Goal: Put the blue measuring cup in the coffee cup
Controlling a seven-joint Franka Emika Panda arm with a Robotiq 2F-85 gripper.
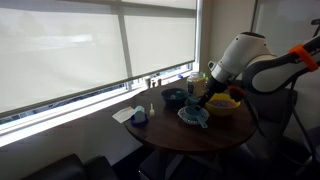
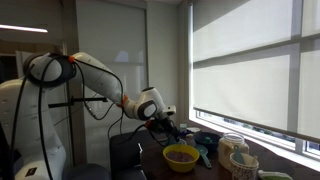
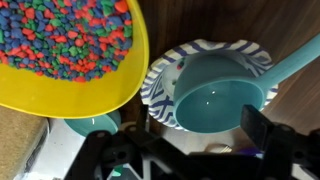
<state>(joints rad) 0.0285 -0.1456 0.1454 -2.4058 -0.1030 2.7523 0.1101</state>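
Note:
In the wrist view the teal-blue measuring cup [image 3: 212,88] sits inside the blue-and-white patterned bowl [image 3: 158,92], with its handle sticking out toward the upper right. My gripper [image 3: 190,142] is open and empty just above them; its dark fingers stand on either side, apart from the cup. In an exterior view the gripper [image 1: 205,100] hovers over the patterned bowl [image 1: 194,116] on the round table. In an exterior view the gripper [image 2: 170,126] hangs near the measuring cup [image 2: 203,153].
A yellow bowl of coloured beads [image 3: 70,50] stands right beside the patterned bowl, also seen in both exterior views [image 1: 223,104] [image 2: 181,156]. A dark blue bowl [image 1: 173,96], a small bluish-purple cup [image 1: 139,117], a white napkin [image 1: 124,114] and jars [image 2: 233,147] share the round wooden table [image 1: 190,137].

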